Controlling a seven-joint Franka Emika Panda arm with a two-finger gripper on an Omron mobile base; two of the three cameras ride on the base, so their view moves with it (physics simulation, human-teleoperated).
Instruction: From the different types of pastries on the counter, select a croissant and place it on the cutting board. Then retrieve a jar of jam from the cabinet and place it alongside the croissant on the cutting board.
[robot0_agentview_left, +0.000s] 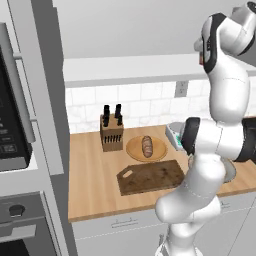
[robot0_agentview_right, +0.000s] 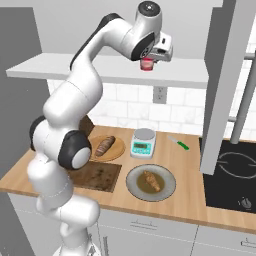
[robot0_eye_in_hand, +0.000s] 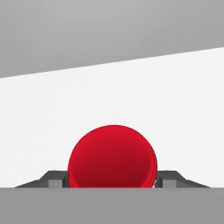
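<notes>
Gripping the jar of jam (robot0_agentview_right: 146, 64), the gripper (robot0_agentview_right: 148, 63) hangs above the level of the white cabinet shelf (robot0_agentview_right: 110, 71), its two fingers (robot0_eye_in_hand: 164, 180) pressed against either side of the jar. From the hand view the jar's lid (robot0_eye_in_hand: 112, 156) is a smooth, bright red round disc set squarely between the dark tips; from the right base view the jar looks tiny, red on top with a paler pinkish body below.

Nearest on the light-tan counter (robot0_agentview_right: 180, 200), in the right base view, sits a grey round plate (robot0_agentview_right: 170, 186) carrying the croissant (robot0_agentview_right: 151, 180), a lumpy golden-tan piece. Just left of it lies the cutting board (robot0_agentview_left: 151, 177), dark brown and rectangular, with a slot handle hole at its left end in the left base view; its top is bare. Behind the board rests a round light-wood plate (robot0_agentview_left: 136, 151) holding the darker, scored oblong loaf (robot0_agentview_left: 147, 146). Beside that plate stands a small kitchen scale (robot0_agentview_right: 143, 143), white with a green face, and farther right a knife with a green handle (robot0_agentview_right: 178, 143) lies flat on the wood. A wooden knife block (robot0_agentview_left: 111, 132) with black handles stands against the white tiled backsplash (robot0_agentview_left: 145, 102), left of the wooden plate in the left base view. A black cooktop (robot0_agentview_right: 231, 175) borders the counter's right end.
</notes>
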